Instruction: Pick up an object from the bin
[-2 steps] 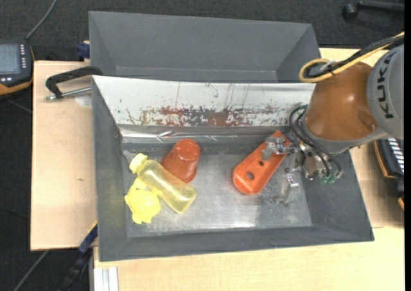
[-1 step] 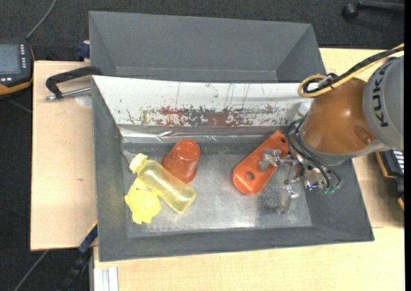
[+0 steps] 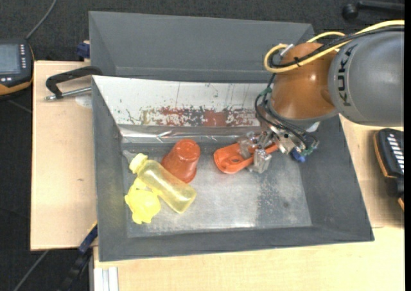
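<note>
The end effector (image 3: 259, 158) is low in the grey bin (image 3: 331, 177), near the floor, at the back right part of it. Whether it is released or clenched cannot be told, because the orange wrist cover (image 3: 298, 87) and its cables hang over it.

Touching its left side lies an orange scoop-like piece (image 3: 226, 158). The rounded end points away from the end effector and a thin orange stem runs back into the end effector's metal parts. Whether that stem is actually gripped cannot be made out.

Behind the end effector the bin's back wall, scuffed with red marks, rises close by and leaves little room. To its right the sloping side wall is near, and the wrist cover hangs above the upper part of that wall.

In front of the end effector the floor is bare all the way to the near wall, the widest open stretch.

Farther left, beyond the orange piece and apart from it, a red-orange cup (image 3: 183, 158) lies on its side. A clear yellow bottle (image 3: 168, 187) lies aslant against it. A yellow lump (image 3: 142, 206) lies at the bottle's far end, close to the left wall.
</note>
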